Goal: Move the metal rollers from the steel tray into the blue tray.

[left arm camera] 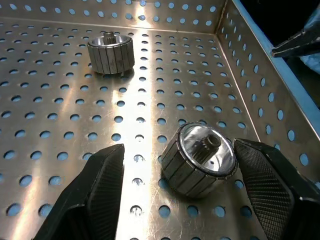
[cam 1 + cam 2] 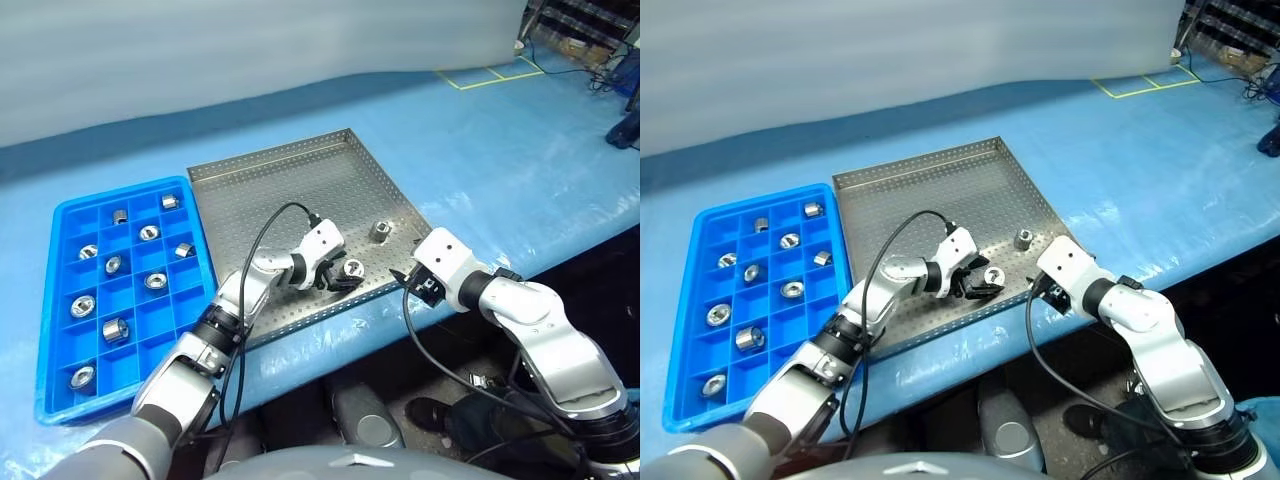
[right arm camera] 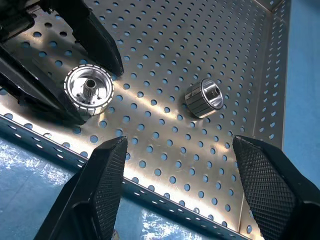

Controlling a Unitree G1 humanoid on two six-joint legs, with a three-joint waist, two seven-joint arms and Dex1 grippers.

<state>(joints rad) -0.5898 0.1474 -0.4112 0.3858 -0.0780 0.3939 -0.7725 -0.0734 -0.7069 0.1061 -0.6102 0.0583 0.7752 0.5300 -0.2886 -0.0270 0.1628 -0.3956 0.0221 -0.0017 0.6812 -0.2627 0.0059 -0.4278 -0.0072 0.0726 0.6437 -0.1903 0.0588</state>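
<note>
1. Left gripper (image 1: 177, 192), nearest the lens: jaws spread, bracketing one roller (image 1: 200, 159) that leans against one finger.
2. Steel tray (image 2: 300, 185): holds the two remaining metal rollers; the second roller (image 2: 380, 230) lies near the right rim.
3. Blue tray (image 2: 60, 300): ten rollers seated in its compartments.
4. Right gripper (image 3: 185, 192): jaws spread, empty, above the tray's near rim.
5. Risk: an off-centre closure may squirt the roller sideways.

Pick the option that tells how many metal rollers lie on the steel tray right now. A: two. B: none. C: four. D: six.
A: two metal rollers lie on the steel tray, one between the left gripper's open fingers at, the other farther up the tray at.
</note>
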